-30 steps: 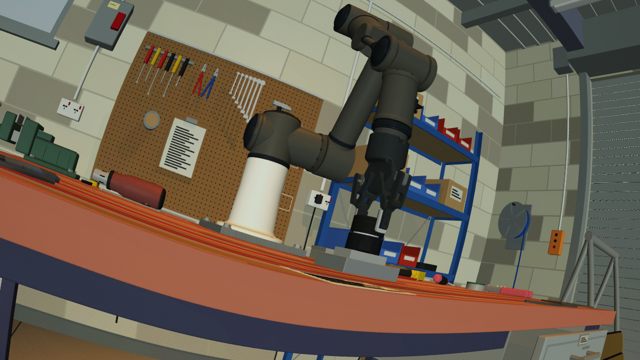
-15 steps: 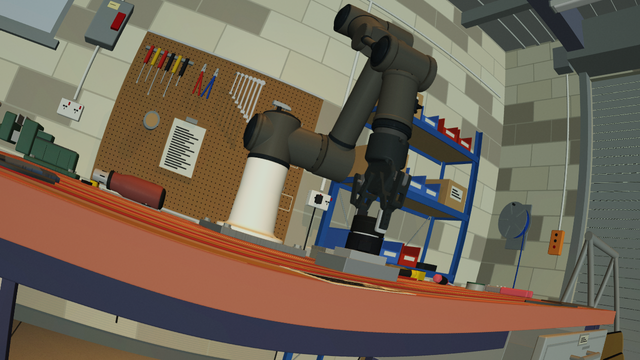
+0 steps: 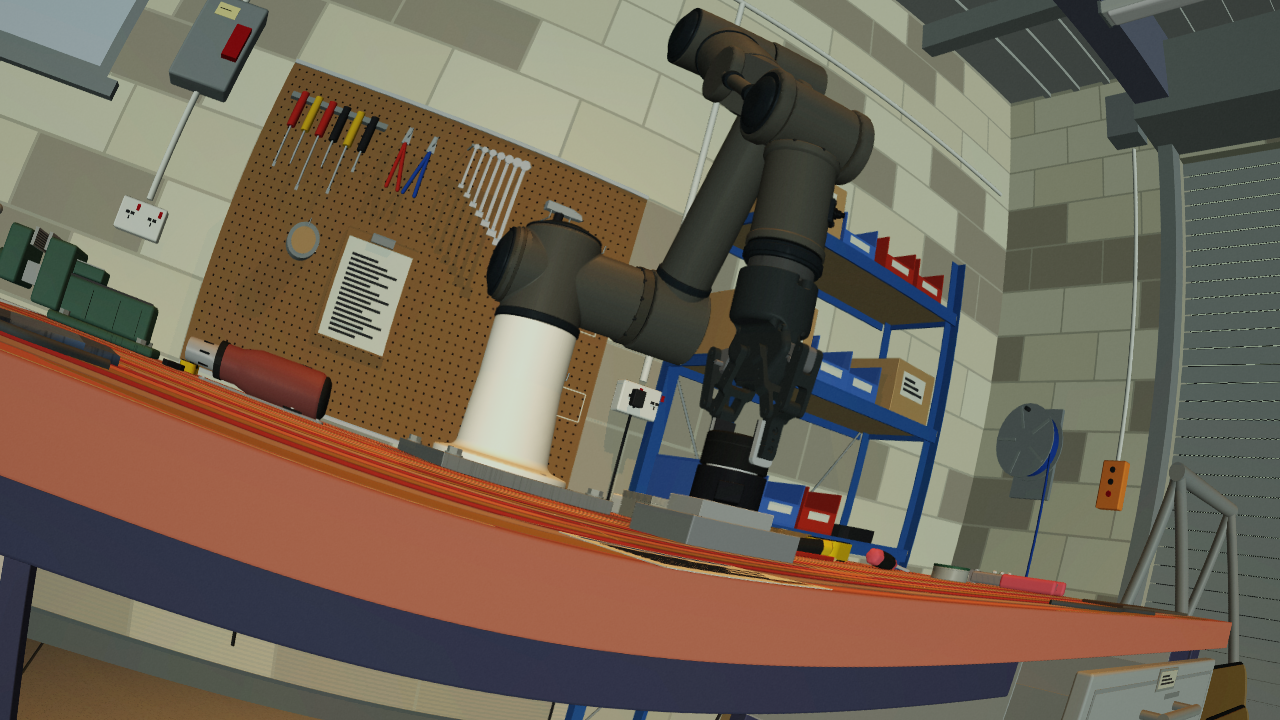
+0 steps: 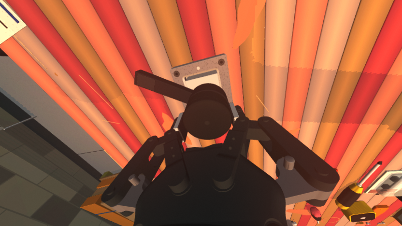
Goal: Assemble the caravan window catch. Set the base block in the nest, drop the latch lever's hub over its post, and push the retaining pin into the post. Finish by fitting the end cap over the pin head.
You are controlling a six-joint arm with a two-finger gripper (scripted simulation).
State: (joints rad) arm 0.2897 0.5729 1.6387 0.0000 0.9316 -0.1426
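The end cap (image 4: 207, 119), a dark round cylinder, is held between the fingers of my gripper (image 4: 207, 123). It sits on top of the catch assembly (image 3: 729, 479) on the bench. Under it the dark latch lever (image 4: 161, 85) sticks out to the left from its hub. The pale base block (image 4: 201, 78) lies in the grey speckled nest plate (image 3: 716, 528). The retaining pin and the post are hidden under the cap. My gripper (image 3: 747, 439) points straight down over the stack.
The striped orange bench (image 3: 448, 555) carries a red-handled tool (image 3: 268, 376) and a green vise (image 3: 76, 287) at the far left. The arm's white pedestal (image 3: 519, 394) stands behind the nest. A yellow-and-black tool (image 4: 355, 202) and small parts lie to the right.
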